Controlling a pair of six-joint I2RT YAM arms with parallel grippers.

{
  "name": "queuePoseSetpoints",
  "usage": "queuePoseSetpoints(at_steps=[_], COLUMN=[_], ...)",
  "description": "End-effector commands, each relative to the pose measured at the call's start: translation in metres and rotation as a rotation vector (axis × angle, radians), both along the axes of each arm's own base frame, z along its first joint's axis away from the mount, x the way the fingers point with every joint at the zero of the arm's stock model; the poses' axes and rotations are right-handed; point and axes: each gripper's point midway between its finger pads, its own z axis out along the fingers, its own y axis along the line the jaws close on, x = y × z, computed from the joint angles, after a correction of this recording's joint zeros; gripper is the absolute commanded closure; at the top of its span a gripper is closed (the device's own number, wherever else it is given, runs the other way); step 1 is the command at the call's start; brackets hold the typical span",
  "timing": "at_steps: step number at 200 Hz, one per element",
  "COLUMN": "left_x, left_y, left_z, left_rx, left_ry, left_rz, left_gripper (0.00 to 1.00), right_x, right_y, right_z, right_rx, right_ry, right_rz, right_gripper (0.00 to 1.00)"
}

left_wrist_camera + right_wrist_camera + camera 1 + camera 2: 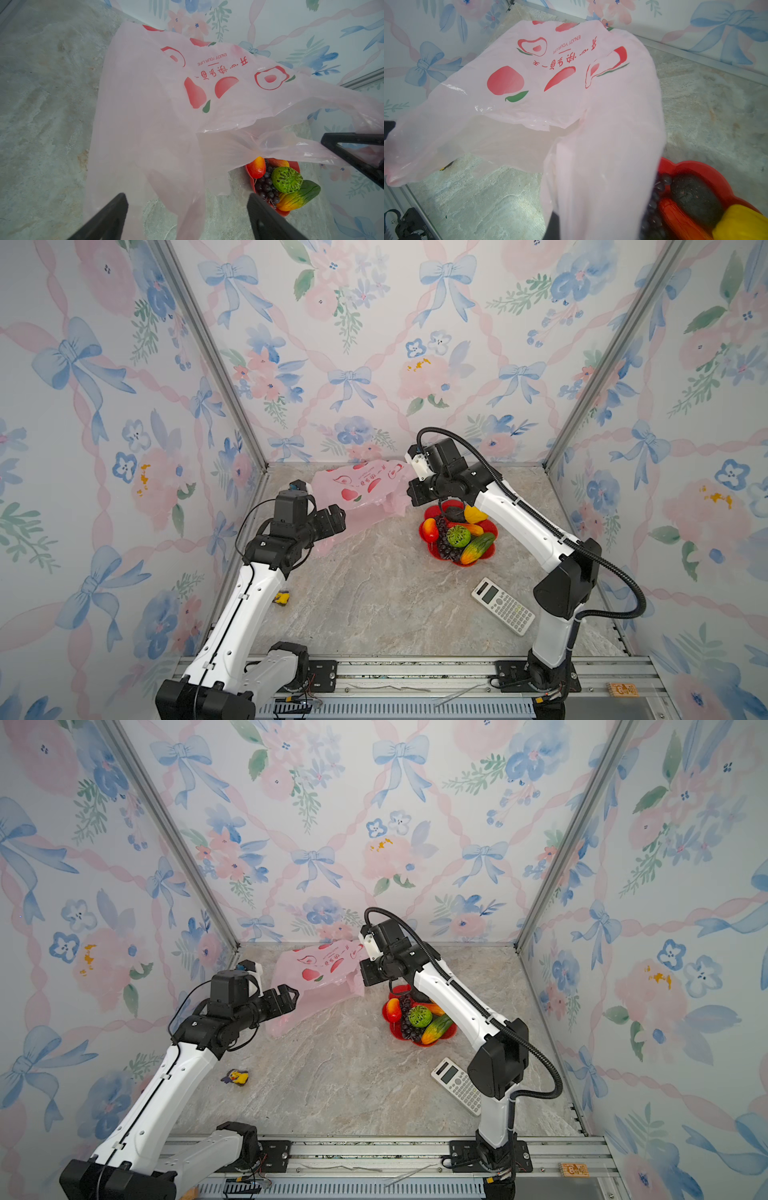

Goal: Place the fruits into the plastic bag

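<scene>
Floral wallpaper with blue bows closes in a marbled desk (374, 605) on three sides. Toward the back lies the bag (361, 489), pale pink, see-through and printed with red peaches. Its far end rests on the desk by the back wall, and its near side hangs clear of the surface.

The left tool (340, 517) is released. In the left wrist view its fingers (112, 214) stand wide apart, with one bag handle draped loose between them, unpinched. The right tool (411, 494) is clenched on the other handle. In the right wrist view the film runs straight down over it, and in both top views that side of the bag is held up.

The fruits (458, 535) are heaped on a red plate (708, 167) just right of the bag, under the right tool. They are a lemon (473, 514), an avocado (453, 513), a green ball (419, 1016), grapes (444, 542), a red mango (429, 529) and a green mango (478, 548).

A calculator (503, 611) lies nearer the front, beside the right arm. A small yellow toy (237, 1077) sits by the left arm.
</scene>
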Motion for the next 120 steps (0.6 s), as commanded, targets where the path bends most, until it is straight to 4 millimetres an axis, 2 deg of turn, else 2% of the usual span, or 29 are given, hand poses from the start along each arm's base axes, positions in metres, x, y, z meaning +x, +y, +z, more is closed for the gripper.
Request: queuePoseSetpoints(at_steps=[1, 19, 35, 54, 85, 108, 120], left_x=[-0.007, -0.005, -0.008, -0.021, -0.049, -0.061, -0.065], left_y=[0.009, 0.006, -0.008, -0.022, -0.042, -0.050, -0.056], left_z=[-0.018, -0.022, -0.020, -0.024, -0.044, -0.059, -0.060], left_rx=[0.119, 0.169, 0.203, 0.260, 0.292, 0.299, 0.310], left_ry=[0.113, 0.156, 0.163, 0.194, 0.245, 0.280, 0.280], left_rz=[-0.032, -0.078, -0.151, -0.214, -0.278, -0.289, -0.295], left_gripper=[0.09, 0.09, 0.09, 0.10, 0.14, 0.17, 0.19], right_x=[-0.004, -0.002, -0.001, 0.002, 0.004, 0.006, 0.006], right_y=[-0.003, 0.000, 0.002, 0.004, 0.010, 0.013, 0.015], right_z=[0.030, 0.035, 0.038, 0.040, 0.042, 0.041, 0.041], right_rx=[0.031, 0.040, 0.046, 0.050, 0.061, 0.072, 0.076], right_ry=[-0.034, -0.032, -0.019, -0.004, 0.010, 0.025, 0.029], right_rz=[-0.016, -0.018, -0.021, -0.031, -0.032, -0.029, -0.030], right_gripper=[1.00, 1.00, 1.00, 1.00, 1.00, 1.00, 1.00])
